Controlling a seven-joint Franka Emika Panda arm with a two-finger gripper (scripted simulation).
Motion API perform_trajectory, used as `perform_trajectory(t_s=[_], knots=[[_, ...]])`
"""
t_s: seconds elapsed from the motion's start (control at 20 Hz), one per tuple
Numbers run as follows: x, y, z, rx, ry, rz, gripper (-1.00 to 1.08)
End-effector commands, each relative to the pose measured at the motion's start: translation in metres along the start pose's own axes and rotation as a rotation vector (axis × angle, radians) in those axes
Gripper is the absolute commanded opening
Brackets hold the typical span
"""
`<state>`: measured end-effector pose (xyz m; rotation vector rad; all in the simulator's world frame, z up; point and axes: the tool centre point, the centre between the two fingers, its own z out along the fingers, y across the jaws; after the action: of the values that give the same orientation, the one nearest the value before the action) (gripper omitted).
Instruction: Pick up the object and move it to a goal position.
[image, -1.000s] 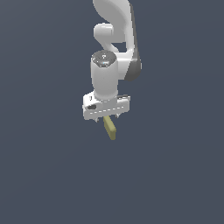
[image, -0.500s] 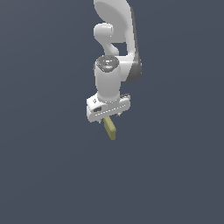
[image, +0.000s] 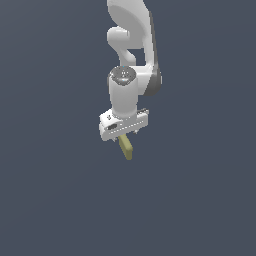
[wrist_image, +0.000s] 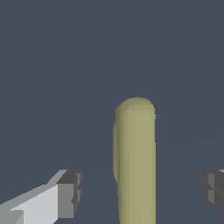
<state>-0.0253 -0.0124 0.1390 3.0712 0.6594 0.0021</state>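
The object (image: 127, 148) is a small olive-yellow stick with a rounded end, seen just below the white gripper (image: 123, 135) in the exterior view. Its upper end is hidden behind the hand. In the wrist view the object (wrist_image: 136, 162) runs lengthwise between the two dark fingertips (wrist_image: 70, 194), with a clear gap on each side. The gripper (wrist_image: 140, 190) is open and straddles the stick without touching it. I cannot tell from these views how high the fingers are above the ground.
A plain dark grey-blue surface (image: 60, 200) fills both views. The white arm (image: 132, 45) rises behind the hand toward the top of the exterior view.
The arm has sunk slightly toward the object over the last second. The stick has stayed in place and the fingers remain apart.
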Motion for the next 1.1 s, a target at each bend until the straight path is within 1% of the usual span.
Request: perform_trajectory(t_s=[0.0, 0.3, 0.55, 0.6, 1.05], knots=[[-0.001, 0.000, 0.009, 0.001, -0.001, -0.001, 1.00], [-0.001, -0.001, 0.037, 0.001, -0.001, -0.004, 1.00], [-0.001, 0.000, 0.043, 0.001, -0.001, -0.004, 1.00], [-0.001, 0.000, 0.043, 0.001, -0.001, -0.004, -1.00], [-0.001, 0.000, 0.043, 0.001, -0.001, -0.004, -1.00]])
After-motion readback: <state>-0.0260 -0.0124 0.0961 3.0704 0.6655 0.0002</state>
